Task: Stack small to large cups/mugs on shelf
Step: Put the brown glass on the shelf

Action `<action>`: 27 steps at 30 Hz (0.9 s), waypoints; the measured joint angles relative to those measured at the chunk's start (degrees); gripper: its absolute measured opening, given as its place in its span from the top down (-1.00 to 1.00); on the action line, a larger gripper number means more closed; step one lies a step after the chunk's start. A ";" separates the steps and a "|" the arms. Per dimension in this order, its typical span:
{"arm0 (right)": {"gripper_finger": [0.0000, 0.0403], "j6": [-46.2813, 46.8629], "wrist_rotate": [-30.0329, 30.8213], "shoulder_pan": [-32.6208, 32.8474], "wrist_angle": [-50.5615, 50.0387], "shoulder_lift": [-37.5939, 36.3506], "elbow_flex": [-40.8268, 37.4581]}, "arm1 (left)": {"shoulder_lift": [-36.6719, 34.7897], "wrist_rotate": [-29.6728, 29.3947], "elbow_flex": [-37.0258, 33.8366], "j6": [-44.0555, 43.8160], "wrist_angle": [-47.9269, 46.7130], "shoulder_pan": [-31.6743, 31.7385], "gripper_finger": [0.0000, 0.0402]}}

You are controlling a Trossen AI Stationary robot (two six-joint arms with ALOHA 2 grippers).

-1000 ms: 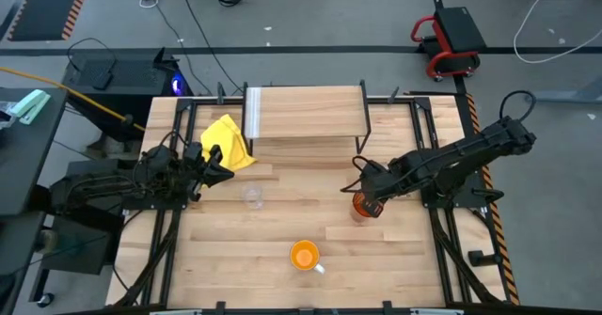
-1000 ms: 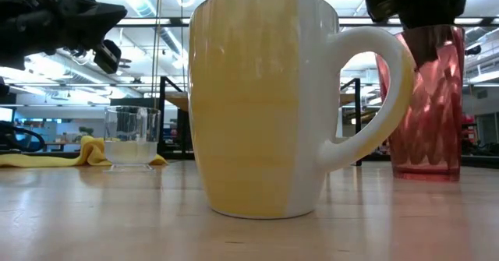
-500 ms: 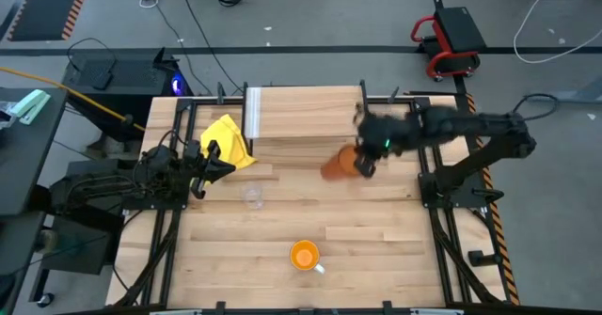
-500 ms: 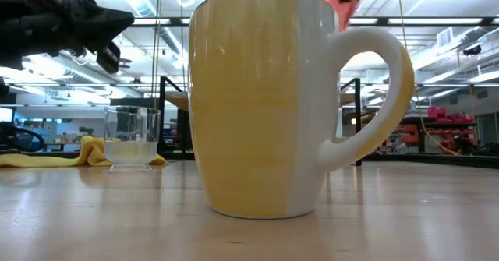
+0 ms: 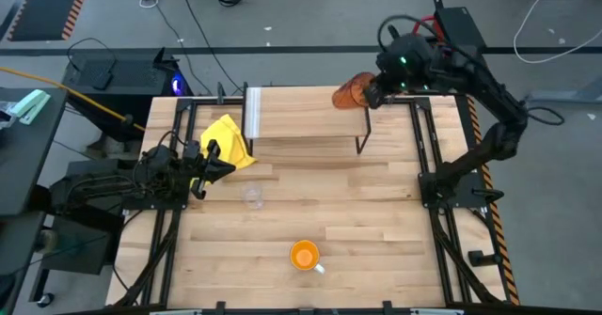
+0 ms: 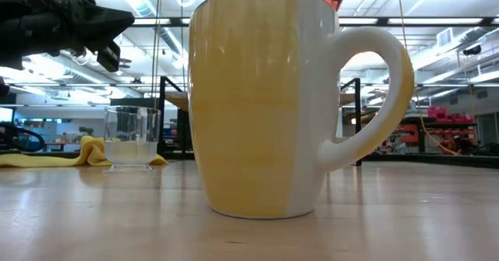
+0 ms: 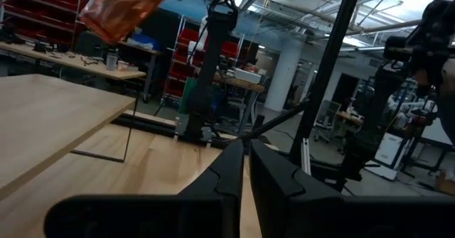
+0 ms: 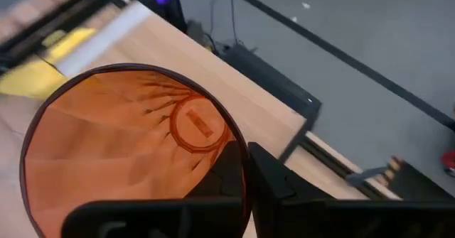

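My right pincer (image 5: 369, 95) pinches the amber tumbler (image 5: 351, 92) by its rim and holds it tilted in the air over the shelf's (image 5: 306, 113) far right corner; whether it touches the board I cannot tell. In the low view only a scrap of it shows, cut off by the frame. My left pincer (image 5: 222, 161), fingers pressed nearly together, waits near the table's (image 5: 376, 230) left edge beside the yellow cloth (image 5: 229, 139). The glass cup (image 5: 252, 196) stands mid-table, the mug (image 5: 304, 255) by the near edge.
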 joint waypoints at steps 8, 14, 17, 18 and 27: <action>0.96 -4.39 -5.85 -5.34 -7.66 13.12 13.74 | -0.01 0.01 0.00 2.06 -0.47 0.00 0.87; 0.96 -7.20 -10.02 -8.84 -7.48 18.79 16.68 | 0.00 0.02 0.00 2.08 -0.66 0.00 0.88; 0.96 -8.48 -11.53 -10.35 -7.51 20.47 16.68 | 0.02 0.00 -0.01 2.13 -1.25 0.00 0.86; 0.96 -8.68 -11.72 -10.79 -7.51 20.93 16.68 | 0.02 0.02 -0.01 2.19 -1.17 0.00 0.85; 0.96 -9.89 -11.78 -12.34 -7.51 21.67 16.68 | 0.02 0.02 0.01 4.20 -0.45 0.00 0.83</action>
